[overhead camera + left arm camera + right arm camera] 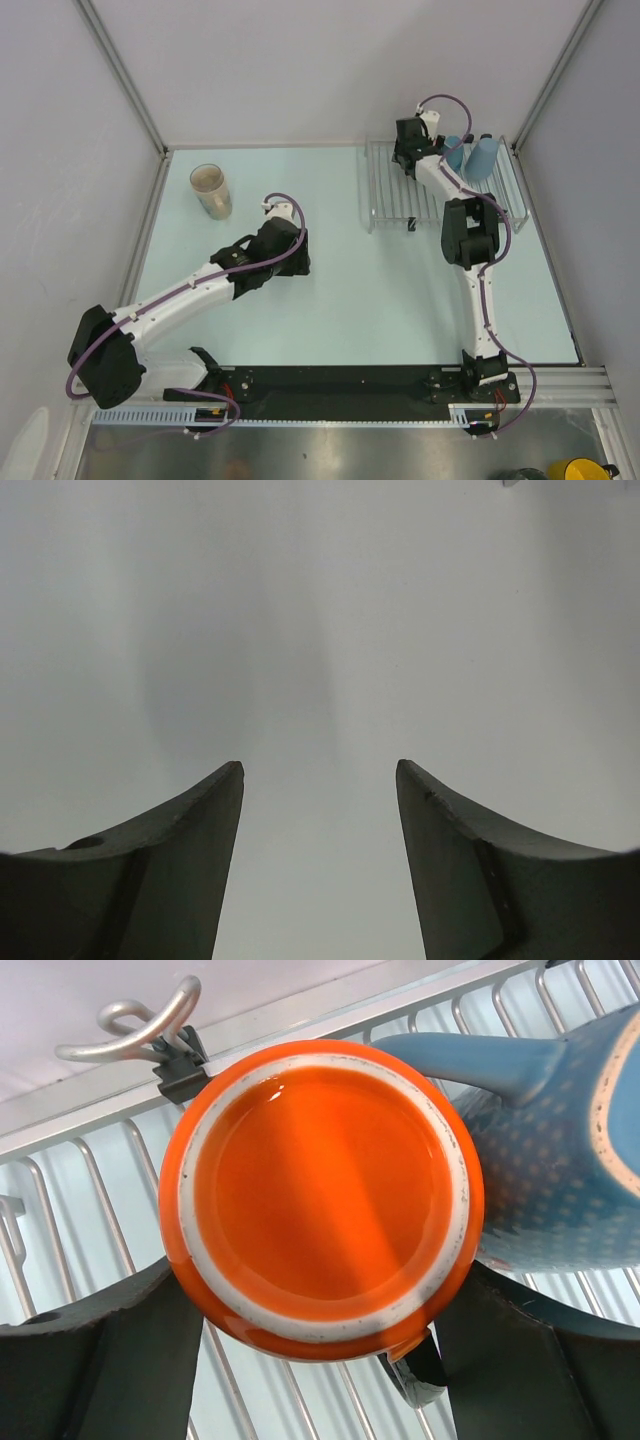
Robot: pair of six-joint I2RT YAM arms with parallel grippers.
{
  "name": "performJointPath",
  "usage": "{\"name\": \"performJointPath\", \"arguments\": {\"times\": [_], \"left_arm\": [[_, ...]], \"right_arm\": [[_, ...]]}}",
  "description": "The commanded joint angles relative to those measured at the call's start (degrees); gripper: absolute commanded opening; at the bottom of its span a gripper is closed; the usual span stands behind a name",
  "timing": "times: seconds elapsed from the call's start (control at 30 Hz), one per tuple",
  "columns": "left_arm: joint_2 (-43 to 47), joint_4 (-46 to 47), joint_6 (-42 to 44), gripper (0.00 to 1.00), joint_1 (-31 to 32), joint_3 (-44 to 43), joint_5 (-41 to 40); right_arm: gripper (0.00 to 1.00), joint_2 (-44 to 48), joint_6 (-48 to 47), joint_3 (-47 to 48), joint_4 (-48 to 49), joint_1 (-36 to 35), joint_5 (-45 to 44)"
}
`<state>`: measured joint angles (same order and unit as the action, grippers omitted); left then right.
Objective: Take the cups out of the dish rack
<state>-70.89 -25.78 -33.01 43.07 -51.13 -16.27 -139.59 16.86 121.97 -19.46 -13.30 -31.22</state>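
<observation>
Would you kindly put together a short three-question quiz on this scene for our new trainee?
1. True or false: the beige tumbler stands on the table, outside the dish rack.
2. Which cup sits between the right arm's jaws? A) light-blue cup B) orange mug C) teal mug
3. Fill in: the left arm's jaws hold ____.
Key: 1 true; 2 B; 3 nothing.

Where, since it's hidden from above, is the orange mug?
Right wrist view: orange mug base-up on the dish rack, between the right gripper's fingers, teal-blue mug alongside.
</observation>
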Motion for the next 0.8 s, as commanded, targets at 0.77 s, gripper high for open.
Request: {"name": "performJointPath", "arguments": {"times": [0.77], "left_arm": [[2.9, 1.6, -0.6, 0.67, 1.2, -0.8, -0.1]], "right_arm": [[0.0, 15.9, 1.9, -13.6, 2.4, -6.0, -1.9]]}}
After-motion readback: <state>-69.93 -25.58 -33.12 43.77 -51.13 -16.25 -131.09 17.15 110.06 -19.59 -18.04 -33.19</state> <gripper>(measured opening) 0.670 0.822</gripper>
